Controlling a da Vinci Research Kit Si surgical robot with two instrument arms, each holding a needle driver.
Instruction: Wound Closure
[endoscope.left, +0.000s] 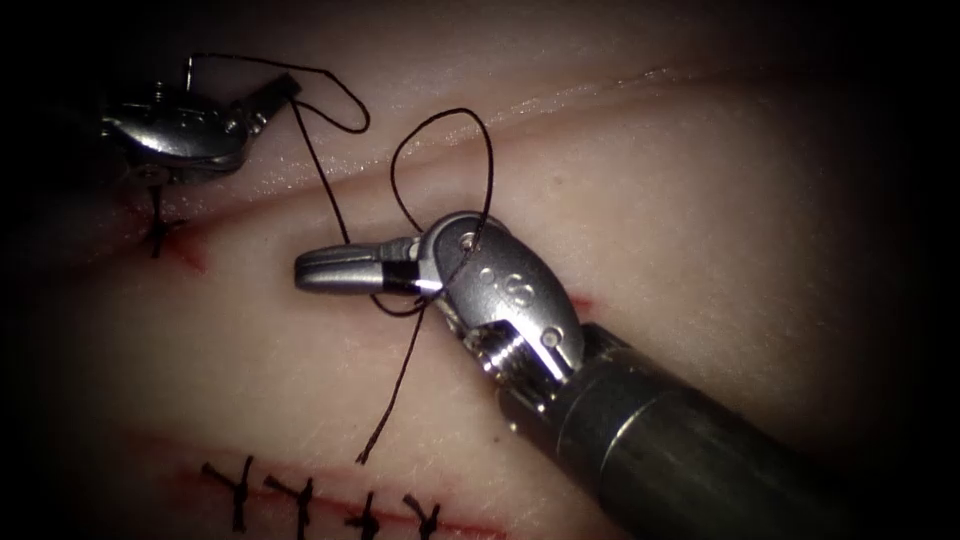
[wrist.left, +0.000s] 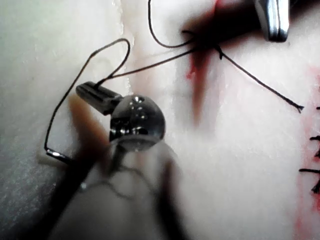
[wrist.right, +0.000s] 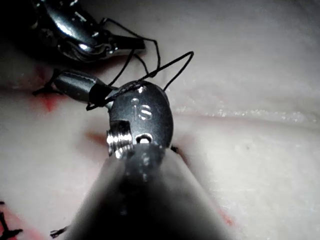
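Note:
My left tool (endoscope.left: 285, 90) sits at the upper left of the endoscope view, jaws shut on the dark thread (endoscope.left: 320, 170). In the left wrist view those jaws (wrist.left: 82, 91) grip the thread, which curves round to a short shiny piece of needle (wrist.left: 56, 155) lying on the tissue. My right tool (endoscope.left: 305, 272) comes from the lower right and points left, jaws shut, with the thread looped around them and over its wrist (endoscope.left: 470, 240). The right wrist view shows the same wraps around its jaws (wrist.right: 60, 80). A loose thread end (endoscope.left: 360, 458) trails down over the tissue.
A tied stitch (endoscope.left: 158, 235) with red fluid sits on a short cut at the left, below the left tool. A second cut near the bottom edge carries several finished stitches (endoscope.left: 300, 495). Pale tissue (endoscope.left: 700, 200) spreads to the right.

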